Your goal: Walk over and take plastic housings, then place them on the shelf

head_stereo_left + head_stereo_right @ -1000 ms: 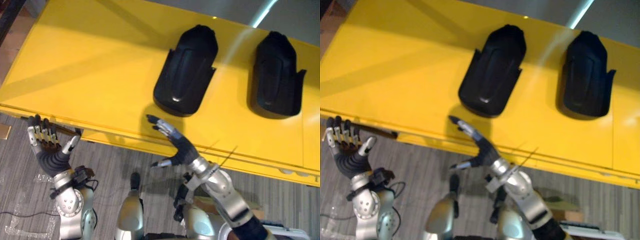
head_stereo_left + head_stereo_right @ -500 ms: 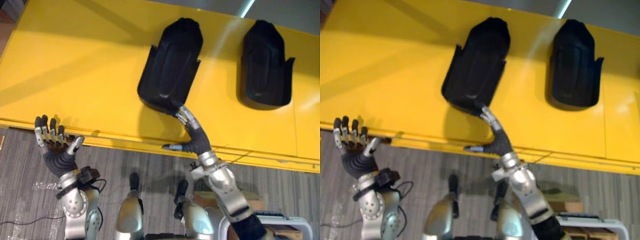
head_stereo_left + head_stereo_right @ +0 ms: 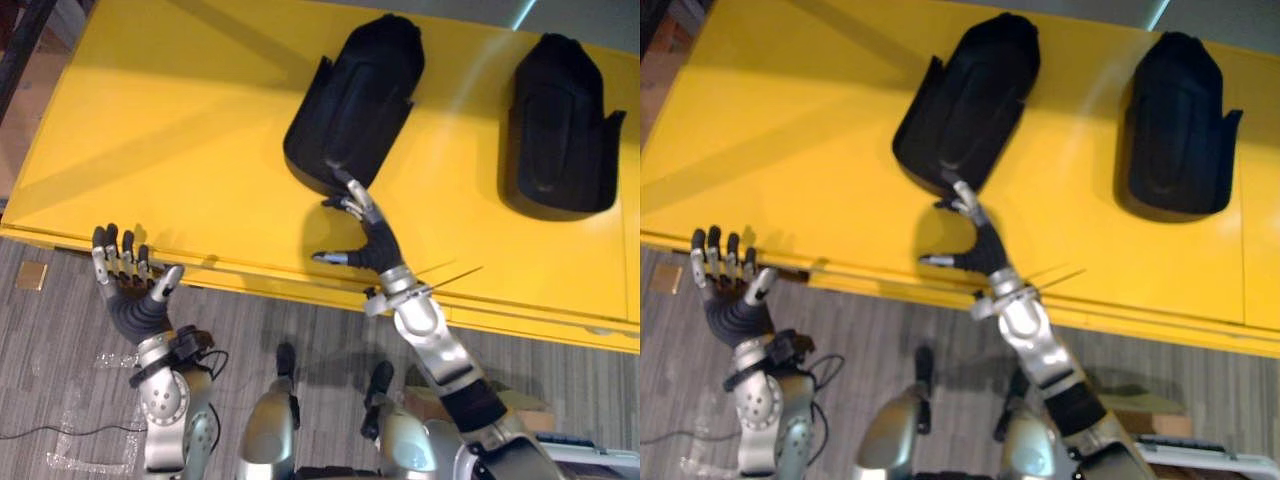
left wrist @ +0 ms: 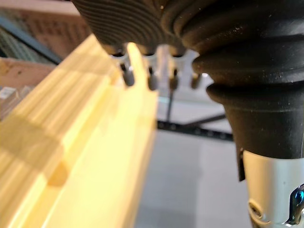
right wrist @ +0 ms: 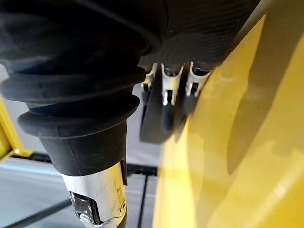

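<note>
Two black plastic housings lie on the yellow table (image 3: 160,130): the nearer housing (image 3: 355,100) at the middle and a second housing (image 3: 560,125) at the far right. My right hand (image 3: 368,240) reaches over the table's front edge with curved fingers, and its fingertips (image 3: 340,182) touch the near end of the nearer housing, whose dark edge (image 5: 154,118) shows just past the fingers in the right wrist view. My left hand (image 3: 130,290) is raised at the table's front left edge, fingers spread and holding nothing.
The yellow table's front edge (image 3: 250,275) runs across in front of me, with grey plank floor (image 3: 60,380) below it. A pale box (image 3: 485,405) sits on the floor at the lower right.
My right hand stretched forward from the table edge until its fingertips reached the nearer housing. The left hand stayed raised and open. The camera shifted.
</note>
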Controlling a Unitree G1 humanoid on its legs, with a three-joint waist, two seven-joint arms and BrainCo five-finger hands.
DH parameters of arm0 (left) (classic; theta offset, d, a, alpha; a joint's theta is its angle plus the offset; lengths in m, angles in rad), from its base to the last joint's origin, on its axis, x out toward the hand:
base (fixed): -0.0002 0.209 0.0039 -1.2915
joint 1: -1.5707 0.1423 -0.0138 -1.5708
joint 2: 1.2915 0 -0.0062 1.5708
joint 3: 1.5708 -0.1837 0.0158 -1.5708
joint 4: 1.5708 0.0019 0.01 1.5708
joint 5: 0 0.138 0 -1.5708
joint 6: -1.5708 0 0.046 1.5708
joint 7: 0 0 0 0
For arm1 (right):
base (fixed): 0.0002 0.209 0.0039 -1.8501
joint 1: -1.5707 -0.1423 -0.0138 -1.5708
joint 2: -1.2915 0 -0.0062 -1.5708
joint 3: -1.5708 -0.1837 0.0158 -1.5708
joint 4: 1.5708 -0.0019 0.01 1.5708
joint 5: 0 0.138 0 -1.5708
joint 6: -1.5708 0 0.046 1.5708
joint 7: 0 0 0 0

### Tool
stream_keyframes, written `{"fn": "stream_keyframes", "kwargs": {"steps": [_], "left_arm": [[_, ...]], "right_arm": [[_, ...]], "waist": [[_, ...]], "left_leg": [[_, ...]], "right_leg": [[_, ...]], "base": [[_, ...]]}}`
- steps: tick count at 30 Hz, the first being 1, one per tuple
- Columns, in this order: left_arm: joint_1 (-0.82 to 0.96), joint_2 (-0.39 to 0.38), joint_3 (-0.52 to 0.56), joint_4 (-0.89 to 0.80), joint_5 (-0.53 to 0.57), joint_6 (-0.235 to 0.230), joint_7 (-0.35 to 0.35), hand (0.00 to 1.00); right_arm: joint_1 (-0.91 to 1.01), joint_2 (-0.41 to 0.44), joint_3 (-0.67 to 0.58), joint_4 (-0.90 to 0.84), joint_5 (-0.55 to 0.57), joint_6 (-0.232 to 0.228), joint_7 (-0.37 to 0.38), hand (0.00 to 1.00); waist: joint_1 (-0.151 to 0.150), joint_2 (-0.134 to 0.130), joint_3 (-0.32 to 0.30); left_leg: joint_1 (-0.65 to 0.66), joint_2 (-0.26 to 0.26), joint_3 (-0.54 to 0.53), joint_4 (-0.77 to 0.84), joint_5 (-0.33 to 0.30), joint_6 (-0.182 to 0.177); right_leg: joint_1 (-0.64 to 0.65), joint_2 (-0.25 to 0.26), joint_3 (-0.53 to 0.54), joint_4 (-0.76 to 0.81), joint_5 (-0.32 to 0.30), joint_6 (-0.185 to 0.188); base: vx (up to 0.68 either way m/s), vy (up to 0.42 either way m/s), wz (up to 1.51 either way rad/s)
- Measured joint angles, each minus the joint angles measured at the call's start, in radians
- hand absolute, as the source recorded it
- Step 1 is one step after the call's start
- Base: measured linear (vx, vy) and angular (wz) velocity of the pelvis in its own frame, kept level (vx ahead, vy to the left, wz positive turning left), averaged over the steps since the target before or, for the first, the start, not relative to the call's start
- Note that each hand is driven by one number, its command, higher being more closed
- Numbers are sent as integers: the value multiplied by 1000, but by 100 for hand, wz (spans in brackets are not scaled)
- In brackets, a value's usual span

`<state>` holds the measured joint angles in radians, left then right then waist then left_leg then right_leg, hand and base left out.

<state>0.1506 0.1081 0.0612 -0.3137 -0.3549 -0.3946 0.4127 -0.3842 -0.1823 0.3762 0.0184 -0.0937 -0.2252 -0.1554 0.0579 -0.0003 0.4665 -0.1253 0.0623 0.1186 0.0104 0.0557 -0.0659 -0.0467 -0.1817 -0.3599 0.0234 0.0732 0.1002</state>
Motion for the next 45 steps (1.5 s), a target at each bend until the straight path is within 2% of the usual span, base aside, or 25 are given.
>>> {"fn": "stream_keyframes", "kwargs": {"steps": [6, 10, 13, 16, 18, 20, 21, 22, 24, 25, 27, 30, 31, 33, 35, 38, 39, 41, 42, 45], "left_arm": [[1, 0, 0, 0, -1, 0, -2, 0], [10, -1, 0, -2, 3, 0, -7, 0], [10, -1, 2, -35, 26, -1, -27, 0], [11, 0, 5, -71, 73, -1, -47, 0], [10, 3, 24, -100, 99, 1, -68, 0], [9, 4, 53, -98, 98, 9, -74, 0], [-1, 5, 72, -97, 98, 33, -83, 0], [-5, 6, 75, -96, 98, 38, -88, 0], [-49, 22, 84, -55, 67, 86, -148, 0], [-67, 33, 82, -30, 47, 102, -162, 0], [-183, 94, 85, 140, 49, 150, -175, 0], [-329, 175, 94, 330, 8, 202, -182, 0], [-407, 219, 98, 452, -14, 228, -178, 0], [-463, 246, 120, 556, -55, 237, -178, 0], [-535, 268, 159, 657, -105, 243, -157, 0], [-600, 316, 185, 743, -109, 243, -98, 0], [-639, 335, 207, 780, -108, 243, -55, 0], [-656, 357, 211, 798, -107, 243, -18, 0], [-669, 379, 212, 809, -106, 241, 50, 0], [-692, 391, 242, 822, -97, 211, 159, 0]], "right_arm": [[19, 0, -8, -26, -1, 7, -18, 0], [104, -11, -31, -230, 2, 1, -15, 0], [163, -20, -66, -359, 38, -22, -18, 0], [273, -22, -173, -412, 118, -65, -21, 0], [367, -19, -311, -462, 178, -128, -30, 0], [409, -16, -410, -494, 179, -165, -65, 0], [432, -13, -492, -515, 203, -168, -63, 0], [435, -13, -506, -516, 207, -167, -62, 0], [464, -15, -598, -514, 242, -163, -48, 0], [470, -16, -615, -513, 251, -162, -37, 0], [475, -35, -645, -504, 295, -162, 5, 0], [473, -72, -659, -481, 305, -161, 55, 0], [472, -99, -662, -465, 307, -157, 82, 0], [463, -121, -662, -453, 307, -152, 101, 0], [444, -148, -671, -428, 310, -152, 122, 0], [414, -172, -670, -424, 316, -151, 139, 0], [403, -185, -670, -424, 319, -151, 141, 0], [398, -192, -667, -424, 332, -150, 148, 0], [398, -193, -667, -424, 338, -150, 154, 0], [398, -192, -646, -424, 339, -149, 153, 0]], "waist": [[-10, 3, -2], [-13, 3, -2], [-17, 3, -15], [-23, 3, -77], [-49, 5, -114], [-64, 4, -155], [-87, 10, -176], [-92, 12, -176], [-130, 32, -191], [-138, 39, -195], [-169, 59, -207], [-193, 61, -208], [-210, 60, -207], [-230, 61, -203], [-257, 62, -178], [-267, 62, -131], [-269, 62, -108], [-270, 61, -97], [-272, 60, -96], [-281, 53, -79]], "left_leg": [[9, -8, -2, -2, 2, 3], [20, -8, 8, -5, -3, 1], [31, -5, 31, -6, -7, 3], [47, -3, 50, -8, -10, 5], [92, -2, 70, -10, -26, 4], [111, 0, 111, -11, -43, 2], [122, 0, 138, -15, -50, 0], [127, 0, 143, -18, -50, 0], [144, 0, 179, -44, -51, -2], [146, 1, 189, -45, -50, -3], [160, 4, 224, -55, -44, -8], [158, 13, 251, -56, -40, -6], [157, 17, 267, -56, -39, -8], [156, 18, 279, -56, -39, -8], [155, 18, 291, -56, -39, -8], [155, 18, 312, -54, -39, -8], [155, 18, 316, -54, -39, -8], [153, 19, 325, -54, -39, -8], [140, 20, 327, -52, -39, -8], [132, 21, 327, -52, -39, -8]], "right_leg": [[12, -7, -5, 0, 0, 0], [16, -8, 2, 0, 0, 0], [16, -8, 11, -1, 0, 1], [19, -7, 27, -5, 2, 4], [56, -8, 39, -18, 3, 5], [55, -7, 76, -29, 4, 7], [54, -7, 97, -41, 9, 16], [54, -7, 103, -42, 9, 16], [48, -5, 136, -50, 12, 21], [44, -4, 143, -53, 13, 22], [26, 5, 179, -53, 19, 24], [1, 16, 209, -49, 27, 19], [-12, 26, 227, -49, 32, 18], [-25, 26, 247, -45, 32, 17], [-40, 29, 260, -32, 32, 17], [-59, 34, 284, -20, 32, 17], [-63, 34, 288, -17, 32, 17], [-68, 36, 294, -15, 32, 17], [-83, 38, 303, -13, 32, 17], [-95, 39, 305, -7, 32, 17]], "base": [[-3, 4, 1], [1, 6, -6], [8, -1, -17], [48, 0, -21], [64, 11, -30], [19, 21, -57], [11, 17, -61], [-17, 8, -52], [-51, -1, -41], [-32, -9, -38], [1, -14, -41], [-3, -30, -32], [-2, -42, -40], [10, -31, -28], [8, -8, -18], [-24, -15, -21], [-35, -12, -11], [-17, -7, -6], [-4, -8, -4], [0, 0, 0]]}}
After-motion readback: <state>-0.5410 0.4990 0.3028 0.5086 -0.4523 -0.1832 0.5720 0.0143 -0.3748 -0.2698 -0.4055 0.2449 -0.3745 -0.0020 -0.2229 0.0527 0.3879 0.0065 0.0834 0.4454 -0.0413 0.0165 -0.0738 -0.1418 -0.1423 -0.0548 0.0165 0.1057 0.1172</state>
